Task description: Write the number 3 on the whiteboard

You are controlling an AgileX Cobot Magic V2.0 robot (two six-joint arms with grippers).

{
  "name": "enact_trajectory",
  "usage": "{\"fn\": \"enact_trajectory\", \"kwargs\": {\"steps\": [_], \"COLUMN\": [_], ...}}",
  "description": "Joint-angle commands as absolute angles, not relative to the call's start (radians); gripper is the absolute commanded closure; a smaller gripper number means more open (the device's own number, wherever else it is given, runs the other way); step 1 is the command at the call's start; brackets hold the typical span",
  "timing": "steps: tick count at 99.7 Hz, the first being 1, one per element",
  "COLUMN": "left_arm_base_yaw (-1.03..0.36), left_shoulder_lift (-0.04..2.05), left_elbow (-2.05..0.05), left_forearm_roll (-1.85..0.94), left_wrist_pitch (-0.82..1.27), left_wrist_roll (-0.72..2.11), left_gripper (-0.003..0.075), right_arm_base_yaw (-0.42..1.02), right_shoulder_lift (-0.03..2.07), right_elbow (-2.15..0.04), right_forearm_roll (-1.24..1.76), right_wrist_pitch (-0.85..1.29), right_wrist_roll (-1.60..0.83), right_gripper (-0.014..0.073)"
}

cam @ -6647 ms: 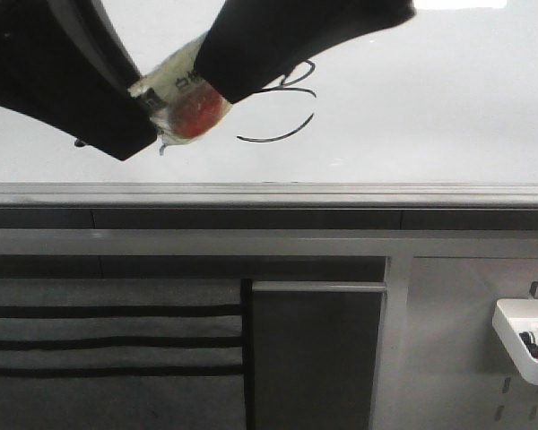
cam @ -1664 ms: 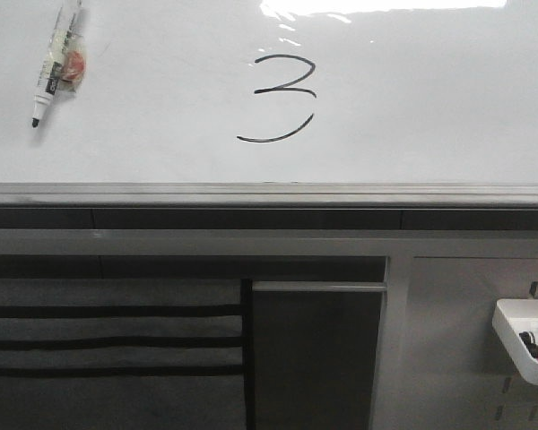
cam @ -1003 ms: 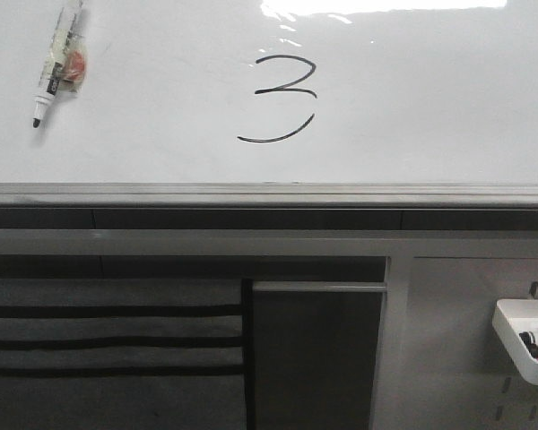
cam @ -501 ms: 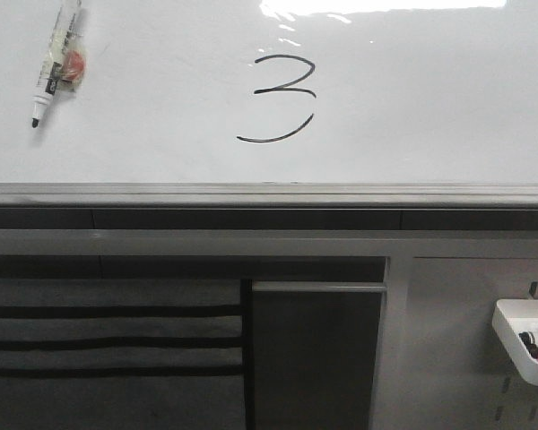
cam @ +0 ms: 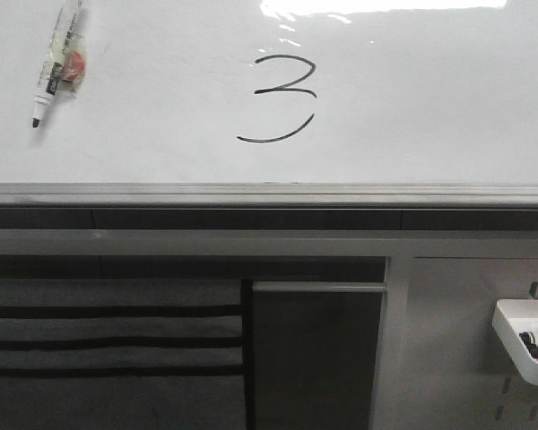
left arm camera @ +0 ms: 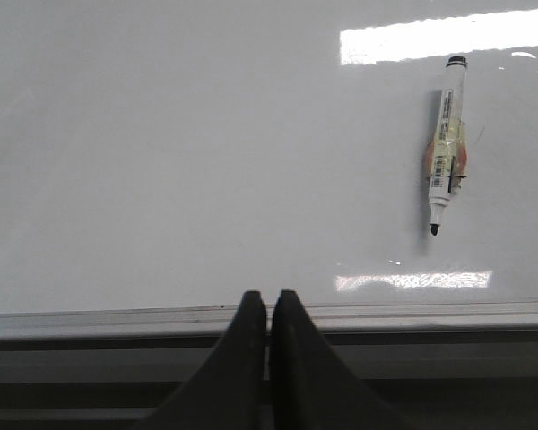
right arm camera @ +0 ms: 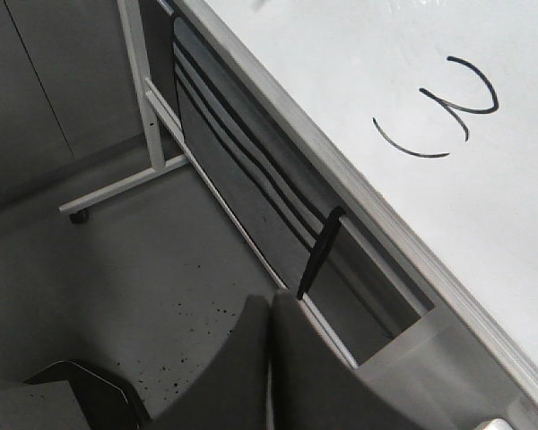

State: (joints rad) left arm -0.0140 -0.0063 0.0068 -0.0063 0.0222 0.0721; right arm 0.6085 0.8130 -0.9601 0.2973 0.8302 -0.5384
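- Viewing the whiteboard point(cam: 430, 98) from the front, I find the number 3 point(cam: 281, 98) drawn in thin black line near its upper middle, above the grey edge rail point(cam: 269, 193); the wide lower curve sits apart from the angular top.
- The marker point(cam: 56, 64) rests uncapped on the board, well to the left of the digit, tip pointing down.
- My left tool point(left arm camera: 269, 309) is pressed narrow with nothing between its fingers, hanging just off the rail, apart from the marker.
- My right tool point(right arm camera: 271, 313) is likewise closed up and empty, pointed at the floor beside the board's stand.
- Judgement: the writing looks finished. Risks from here: a stray arm sweep could smear the fresh ink; the marker could slide and streak the surface; its bare tip may dry out.
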Motion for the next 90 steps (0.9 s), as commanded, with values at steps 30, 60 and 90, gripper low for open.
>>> {"fn": "enact_trajectory", "kwargs": {"steps": [30,60,90], "left_arm_base_yaw": [-0.017,-0.016,-0.016], "left_shoulder_lift": [-0.037,-0.037,-0.037], "left_elbow": [0.009,0.009,0.009], "left_forearm_roll": [-0.008,-0.008,-0.008], "left_wrist_pitch": [-0.052,-0.052,-0.052], "left_wrist_roll": [0.061,0.061,0.061], "left_gripper": [0.0738,0.0738,0.0738], "right_arm_base_yaw": [0.603,0.557,0.276], "right_shoulder_lift": [0.805,0.724,0.372], "right_elbow": [-0.985,-0.865,-0.410], "right_forearm_roll": [0.308,0.272,0.575], "right_wrist_pitch": [0.775,0.600,0.033], "right_wrist_roll": [-0.538,-0.536,-0.510], "right_gripper": [0.0668,0.0668,0.0668]}}
